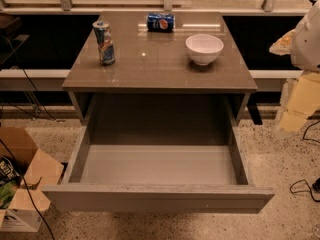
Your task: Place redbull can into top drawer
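Observation:
The redbull can, slim, silver and blue with red markings, stands upright near the left edge of the brown tabletop. The top drawer is pulled fully out below the table, with its pale grey inside showing and nothing in it. My gripper hangs at the far right of the view, beside the table's right edge and well away from the can. It holds nothing that I can see.
A blue Pepsi can lies on its side at the back of the table. A white bowl sits at the right. An open cardboard box and cables lie on the floor at the left.

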{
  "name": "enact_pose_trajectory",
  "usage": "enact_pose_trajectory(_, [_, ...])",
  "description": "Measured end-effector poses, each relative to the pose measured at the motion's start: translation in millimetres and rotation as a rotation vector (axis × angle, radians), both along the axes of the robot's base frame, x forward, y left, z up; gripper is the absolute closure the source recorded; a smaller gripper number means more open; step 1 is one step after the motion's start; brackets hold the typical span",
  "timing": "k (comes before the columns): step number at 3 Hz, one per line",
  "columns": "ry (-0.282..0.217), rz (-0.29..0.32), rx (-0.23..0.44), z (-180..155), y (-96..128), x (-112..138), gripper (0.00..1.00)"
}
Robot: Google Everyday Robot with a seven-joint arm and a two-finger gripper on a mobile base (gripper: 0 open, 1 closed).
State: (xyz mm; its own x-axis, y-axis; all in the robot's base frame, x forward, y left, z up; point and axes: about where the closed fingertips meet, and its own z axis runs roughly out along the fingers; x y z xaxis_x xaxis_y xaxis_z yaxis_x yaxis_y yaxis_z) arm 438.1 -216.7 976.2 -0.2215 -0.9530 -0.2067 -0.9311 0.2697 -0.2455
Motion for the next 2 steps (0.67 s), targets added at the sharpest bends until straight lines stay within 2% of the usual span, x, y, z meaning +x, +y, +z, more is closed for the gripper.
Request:
enact_pose_trajectory(1, [0.0, 0.0, 0.0, 0.0, 0.0, 0.0, 0.0])
enact_pose_trajectory(2, [-0.021, -0.005, 0.013, -1.6, -1.5, 1.6, 0.0])
